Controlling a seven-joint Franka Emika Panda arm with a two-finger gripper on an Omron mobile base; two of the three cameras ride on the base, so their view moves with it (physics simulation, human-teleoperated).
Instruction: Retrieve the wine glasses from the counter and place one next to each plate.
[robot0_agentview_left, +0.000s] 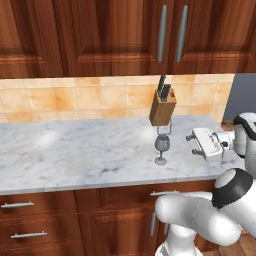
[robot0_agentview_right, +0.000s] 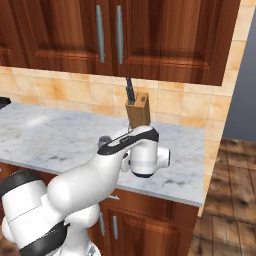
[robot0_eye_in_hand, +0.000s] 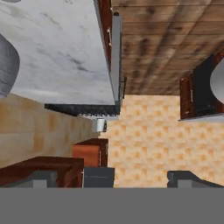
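One wine glass of smoky grey glass stands upright on the marbled counter, in front of the knife block. My gripper hovers just right of it at bowl height, pointing left, open, with nothing between the fingers. A small gap separates the fingertips from the glass. In the hand view, which is upside down, the glass bowl bulges in at the left edge over the counter, well off the line between my fingertips. My arm covers most of the glass in the right base view. The plates are out of view.
A wooden knife block with dark handles stands against the tan tiles right behind the glass. Dark wood wall cabinets hang above. The counter ends just right of my hand, with wooden floor beyond. Drawers sit below.
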